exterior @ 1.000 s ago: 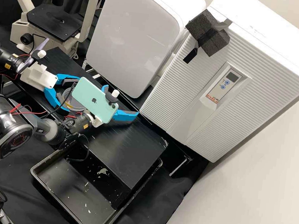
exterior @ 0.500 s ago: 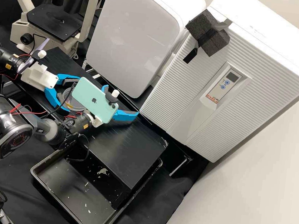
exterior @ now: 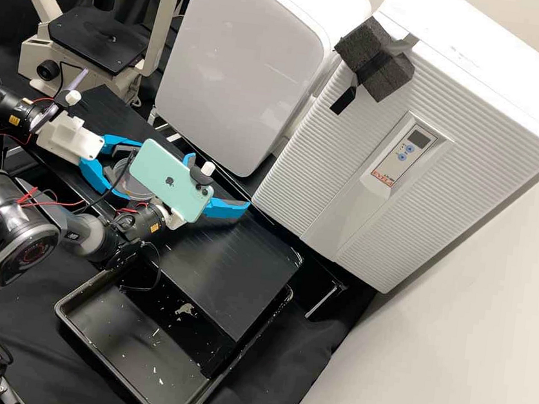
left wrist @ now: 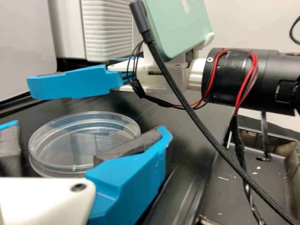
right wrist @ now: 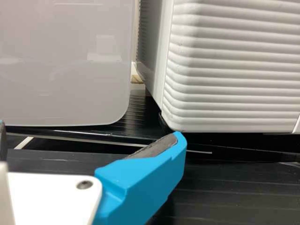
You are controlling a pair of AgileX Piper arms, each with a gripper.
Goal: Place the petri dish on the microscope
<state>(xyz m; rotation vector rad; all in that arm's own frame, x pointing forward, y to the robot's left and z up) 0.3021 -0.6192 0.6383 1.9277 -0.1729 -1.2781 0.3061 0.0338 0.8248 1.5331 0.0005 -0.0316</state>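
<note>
As the microscope (exterior: 36,59) stands at far L of the high view, w/ its black stage (exterior: 89,45) prob. the drop spot, the real news is next along: the left gripper (exterior: 134,171) has drawn its fingers in a bit vs the earlier frames. They're apart, one either side of the petri dish (left wrist: 70,145), which sits on the black bench (exterior: 228,275). For the task that prob. means the grasp is being made, w/ lift & carry to come.

High view gives the route back to the stage, but the phone (exterior: 168,181) on the other arm covers part of the dish. Left wrist view fills that in: clear, round, low-walled, lying flat; one dark pad overlaps the rim, while a gap shows btwn the rim & the other pad. Can't confirm contact on the near side; a firm clamp isn't evident. If closing is uneven, dish may slide or tip, so pads should meet the wall squarely & the lift stay level.

Farther R, the right gripper (exterior: 219,180) has its fingers apart w/ nothing btwn them, just beside the dish; prob. needs to keep clear during the lift. Right wrist view adds its finger close up, w/ the smooth-fronted white cabinet (right wrist: 61,61) & then the ribbed white cabinet (right wrist: 234,70) beyond.
</note>
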